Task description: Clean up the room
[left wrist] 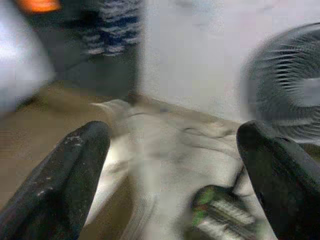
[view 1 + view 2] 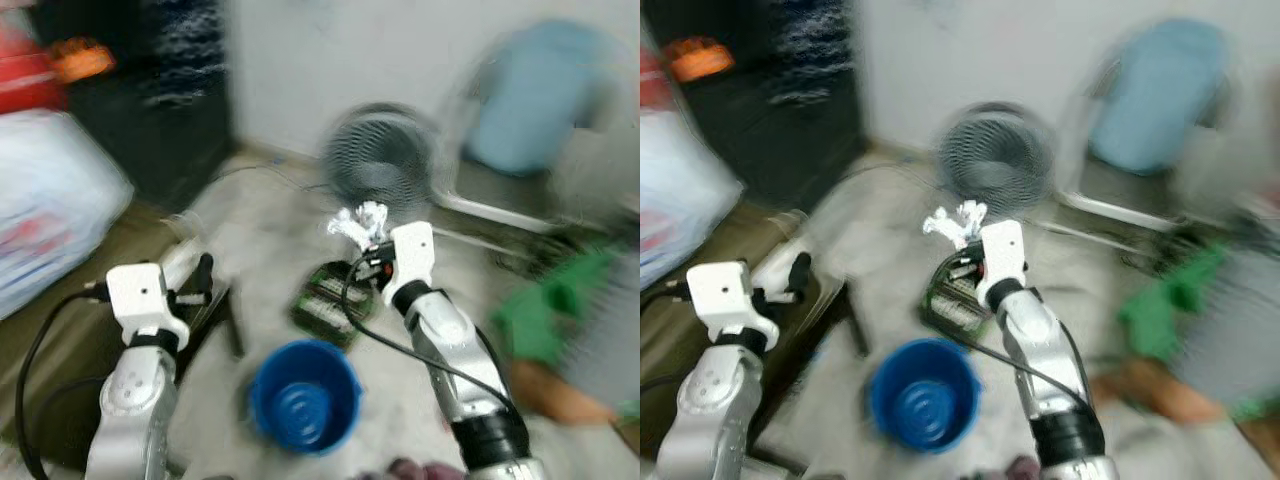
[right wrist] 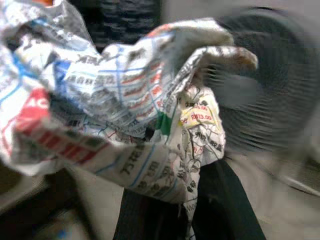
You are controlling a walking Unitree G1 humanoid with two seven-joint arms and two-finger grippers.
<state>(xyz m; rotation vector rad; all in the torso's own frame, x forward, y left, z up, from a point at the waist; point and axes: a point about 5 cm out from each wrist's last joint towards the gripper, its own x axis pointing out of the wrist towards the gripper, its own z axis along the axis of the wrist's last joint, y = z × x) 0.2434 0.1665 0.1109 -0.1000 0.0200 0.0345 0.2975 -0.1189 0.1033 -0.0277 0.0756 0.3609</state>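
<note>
Your head views are blurred, so read the details loosely. On the pale floor ahead of you stands a blue bucket (image 2: 304,397), upright and open at the top, low between your two arms. Just beyond it lies a dark green and white pack (image 2: 328,300), flat on the floor. A round grey fan (image 2: 383,157) stands farther back near the white wall, almost in line behind your right gripper. To its right is a chair with a light blue back (image 2: 535,95), and a person in grey (image 2: 560,300) crouches at the right edge, close beside your right arm. On your left you have a dark cabinet (image 2: 170,90) and a big white bag (image 2: 50,200).

The crumpled printed paper (image 3: 115,100) sits in your right gripper (image 2: 368,232), held up above the floor, over the far side of the green pack and short of the fan. It is a loose wad with no clear long axis; its bulk spreads up and outward from the fingertips.

Your right arm reaches forward and up from the elbow, forearm slanting toward the fan, fingers pinched closed on the paper. Your left arm is raised with the forearm upright, and your left gripper (image 2: 203,283) points forward over the edge of the brown surface, its two fingers (image 1: 65,175) spread wide with nothing between them.
</note>
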